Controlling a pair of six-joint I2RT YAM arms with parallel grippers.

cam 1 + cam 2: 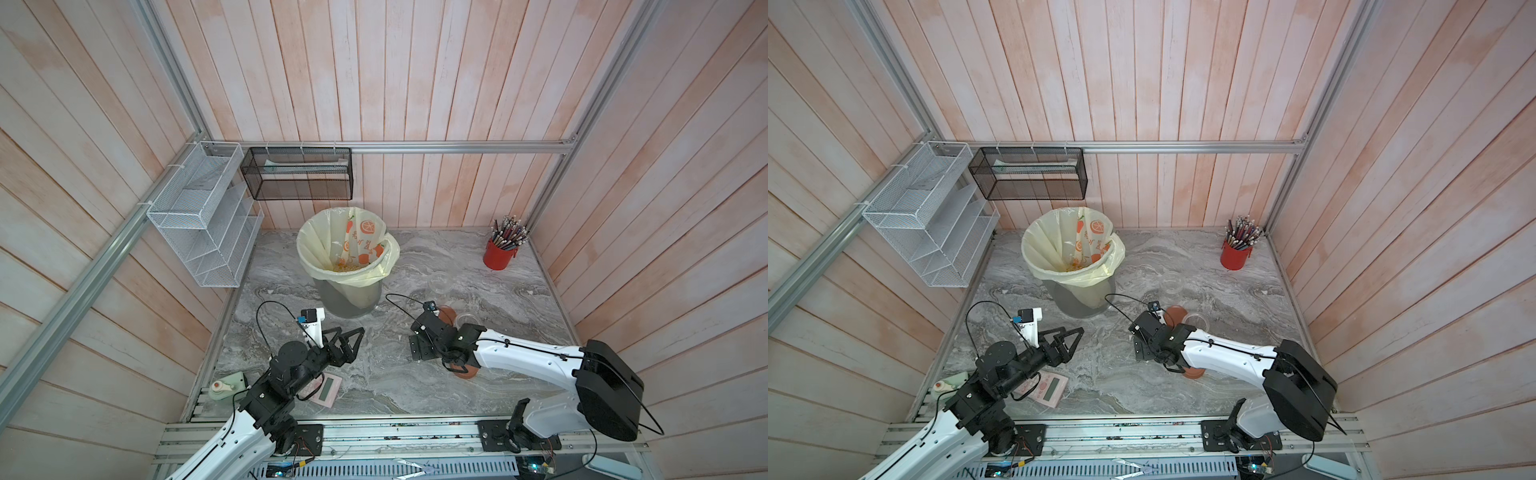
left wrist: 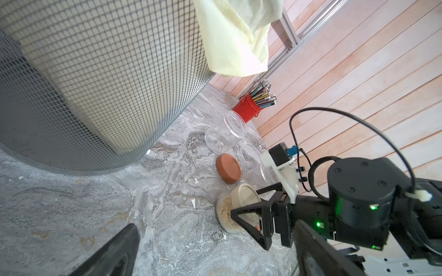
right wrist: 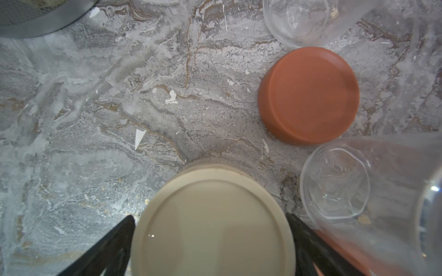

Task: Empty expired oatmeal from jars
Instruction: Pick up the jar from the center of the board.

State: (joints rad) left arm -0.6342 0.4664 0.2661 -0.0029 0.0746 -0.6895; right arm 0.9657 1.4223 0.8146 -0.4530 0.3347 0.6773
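Right now your right pincer [image 3: 210, 217] sits low over the cream-lidded jar [image 2: 229, 227], its black fingers [image 3: 123, 229] spread wide and flanking the cream lid [image 3: 212, 239] on both sides; whether they press on the lid or only stand beside it, you cannot tell. That jar stands upright on the grey marbled worktop [image 1: 374, 386], and the oatmeal [image 2: 222, 210] shows pale and flaky through its clear wall. Just beside it stands an open, empty jar [image 3: 334, 186], and a terracotta lid [image 3: 308, 95] lies flat on the worktop, close to both. A second empty jar [image 1: 439, 284] stands farther back, between that lid and the red pencil cup [image 1: 498, 255]. Another terracotta lid [image 1: 465, 372] shows partly under your right arm. Your left pincer [image 1: 357, 345] hangs released, fingers apart and holding nothing, near the foot of the grey mesh bin [image 1: 353, 301], whose cream orange-print liner [image 1: 328, 245] holds some yellowish kernels [image 1: 347, 268] at the bottom. A pink calculator [image 1: 328, 390] lies on the worktop partly under your left arm, near the front edge.
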